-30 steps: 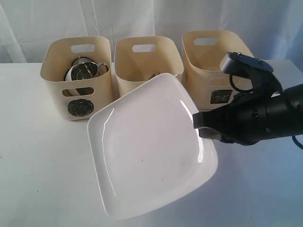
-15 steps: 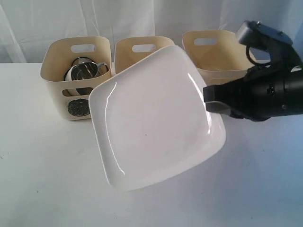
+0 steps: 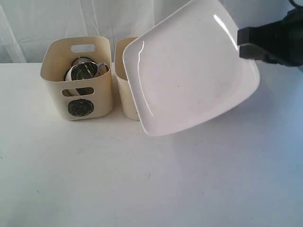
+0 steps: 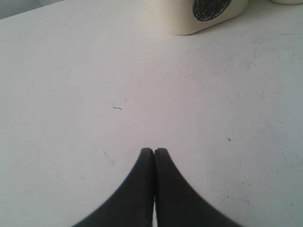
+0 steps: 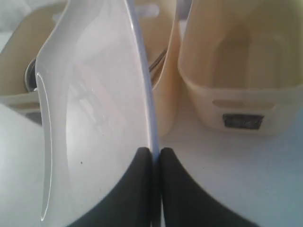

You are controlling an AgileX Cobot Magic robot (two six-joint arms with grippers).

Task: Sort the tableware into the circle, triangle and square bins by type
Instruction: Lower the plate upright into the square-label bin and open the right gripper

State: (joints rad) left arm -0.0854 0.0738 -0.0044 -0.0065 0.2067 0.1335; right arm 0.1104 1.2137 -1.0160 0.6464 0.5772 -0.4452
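Note:
The large white square plate (image 3: 191, 71) hangs tilted in the air in front of the middle and right bins, held by its right edge in my right gripper (image 3: 242, 44), which is shut on it. In the right wrist view the plate (image 5: 94, 104) stands edge-on, its rim pinched between the black fingers of the right gripper (image 5: 154, 152). The left bin (image 3: 78, 78), marked with a dark circle, holds steel mugs (image 3: 86, 71) and a white bowl. My left gripper (image 4: 154, 151) is shut and empty over bare table, out of the exterior view.
The middle bin (image 3: 125, 78) is mostly hidden behind the plate; a piece of steel cutlery (image 5: 158, 64) shows inside it in the right wrist view. The right bin (image 5: 236, 71) looks empty inside. White cloth hangs behind the white table (image 3: 142, 179).
My right gripper has lifted the plate up and to the right, from low over the table to the height of the bin tops, and tipped it steeper. The left gripper was already shut and has not moved.

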